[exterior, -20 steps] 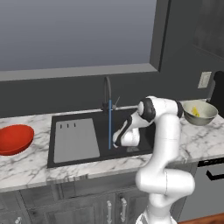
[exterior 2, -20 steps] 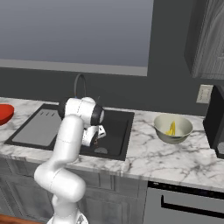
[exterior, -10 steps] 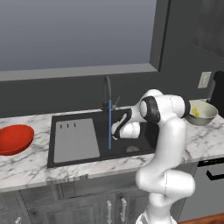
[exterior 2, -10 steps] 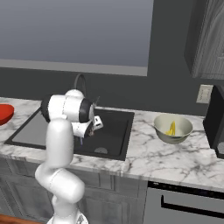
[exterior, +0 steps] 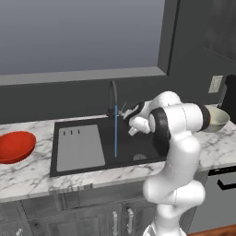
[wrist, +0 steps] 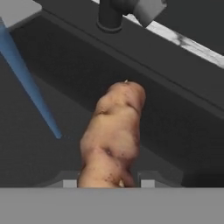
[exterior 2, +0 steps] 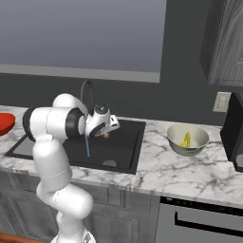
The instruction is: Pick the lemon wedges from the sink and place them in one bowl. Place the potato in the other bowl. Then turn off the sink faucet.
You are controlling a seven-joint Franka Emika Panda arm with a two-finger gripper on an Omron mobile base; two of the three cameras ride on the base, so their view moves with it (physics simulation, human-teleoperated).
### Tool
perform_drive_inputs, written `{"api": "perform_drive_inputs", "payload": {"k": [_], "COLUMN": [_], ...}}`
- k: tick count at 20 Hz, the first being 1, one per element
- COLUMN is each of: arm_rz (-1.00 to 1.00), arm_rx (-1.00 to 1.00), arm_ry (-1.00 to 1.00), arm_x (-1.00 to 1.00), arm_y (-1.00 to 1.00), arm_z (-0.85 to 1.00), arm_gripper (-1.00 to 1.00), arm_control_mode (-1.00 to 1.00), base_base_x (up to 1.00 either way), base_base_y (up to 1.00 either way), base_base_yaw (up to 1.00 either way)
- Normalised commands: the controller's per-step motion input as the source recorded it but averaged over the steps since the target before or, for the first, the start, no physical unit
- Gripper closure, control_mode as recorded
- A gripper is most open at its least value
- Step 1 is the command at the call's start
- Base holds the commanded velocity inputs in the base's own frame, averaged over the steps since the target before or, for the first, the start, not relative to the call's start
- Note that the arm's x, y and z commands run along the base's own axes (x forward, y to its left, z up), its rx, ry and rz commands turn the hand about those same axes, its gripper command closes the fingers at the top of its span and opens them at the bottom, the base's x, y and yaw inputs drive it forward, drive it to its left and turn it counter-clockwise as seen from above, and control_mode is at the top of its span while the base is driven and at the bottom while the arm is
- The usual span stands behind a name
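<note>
We are on the potato step: the lemon part looks done, since yellow wedge-shaped lemon pieces (exterior 2: 185, 140) lie inside the round grey-beige bowl (exterior 2: 176, 132) on the marble counter to the right of the sink. In the hand view the small, lumpy orange-brown potato (wrist: 113, 136) stands between the two light grey finger tips, so we judge the two-finger gripper (wrist: 108, 183) to be closed narrowly on it. In the right base view an orange-brown patch sits by the hand (exterior 2: 105, 124), above the large black rectangular sink (exterior 2: 124, 159) and close to the thin dark gooseneck faucet (exterior: 113, 94).

A blue stream of water (exterior: 115, 131) falls from the spout into the basin, so the tap is not yet off.

Next we need to carry the potato across the basin and the flat grey drainboard (exterior: 80, 148) to the wide, glossy red bowl (exterior: 16, 146), which sits well apart on the counter at the far left and looks empty. That is a long swing past the faucet, so we should lift clear of the spout first.
</note>
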Motion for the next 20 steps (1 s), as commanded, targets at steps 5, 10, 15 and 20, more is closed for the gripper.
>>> {"api": "perform_drive_inputs", "payload": {"k": [5, 10, 15, 20], "arm_rz": [0.0, 0.03, 0.04, 0.06], "arm_rx": [0.02, 0.0, 0.0, 0.0], "arm_ry": [0.0, 0.0, 0.0, 0.07], "arm_x": [-0.46, -0.69, -0.65, -0.61], "arm_y": [-0.36, -0.07, 0.0, 0.03], "arm_z": [0.81, 0.83, 0.82, 0.65], "arm_gripper": [1.0, 1.0, 1.0, 1.0], "arm_control_mode": [-1.0, -1.0, -1.0, -1.0], "base_base_x": [0.0, 0.0, 0.0, 0.0], "base_base_y": [0.0, 0.0, 0.0, 0.0], "base_base_yaw": [0.0, 0.0, 0.0, 0.0]}}
